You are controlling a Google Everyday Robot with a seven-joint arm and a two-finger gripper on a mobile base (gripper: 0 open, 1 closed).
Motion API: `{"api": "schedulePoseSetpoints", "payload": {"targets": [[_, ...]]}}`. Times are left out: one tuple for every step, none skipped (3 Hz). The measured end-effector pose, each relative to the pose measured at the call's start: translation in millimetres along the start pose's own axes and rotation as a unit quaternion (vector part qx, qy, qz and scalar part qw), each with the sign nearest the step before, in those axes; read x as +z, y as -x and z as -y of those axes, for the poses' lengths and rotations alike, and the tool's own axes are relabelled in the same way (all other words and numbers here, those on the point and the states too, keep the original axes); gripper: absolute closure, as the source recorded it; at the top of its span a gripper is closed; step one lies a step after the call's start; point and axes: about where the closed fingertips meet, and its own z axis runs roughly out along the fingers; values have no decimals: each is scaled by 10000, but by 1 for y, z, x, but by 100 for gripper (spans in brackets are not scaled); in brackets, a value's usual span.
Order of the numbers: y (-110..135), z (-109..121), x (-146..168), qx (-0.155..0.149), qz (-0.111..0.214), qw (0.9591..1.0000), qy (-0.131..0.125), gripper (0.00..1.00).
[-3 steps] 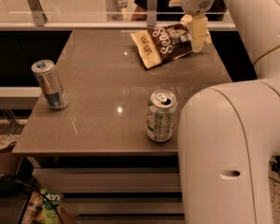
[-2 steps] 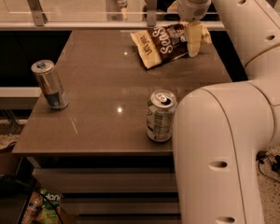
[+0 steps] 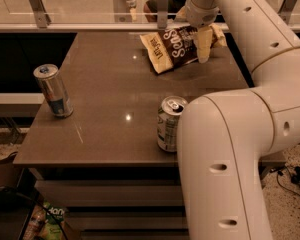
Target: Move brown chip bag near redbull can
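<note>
The brown chip bag (image 3: 171, 48) lies crinkled at the back of the table, right of centre, its white lettering facing up. The redbull can (image 3: 53, 90), slim and silver with a blue lower band, stands upright near the table's left edge, far from the bag. My gripper (image 3: 204, 43) reaches down from above onto the right end of the bag and covers part of that end. The bag still rests on the table.
A wider pale green-white can (image 3: 169, 124) stands near the front edge of the brown table (image 3: 110, 79). My bulky white arm (image 3: 230, 159) fills the right side. A glass railing (image 3: 80, 9) runs behind the table. Packets lie on the floor (image 3: 45, 221) at lower left.
My gripper has moved left and down over the bag's right end. The bag and both cans have stayed in place.
</note>
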Motion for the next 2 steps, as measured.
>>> {"api": "schedulePoseSetpoints", "payload": {"targets": [[2,4,11,-29,-2,10000,25,0],[6,6,24,-87,49,9999,94,0]]}}
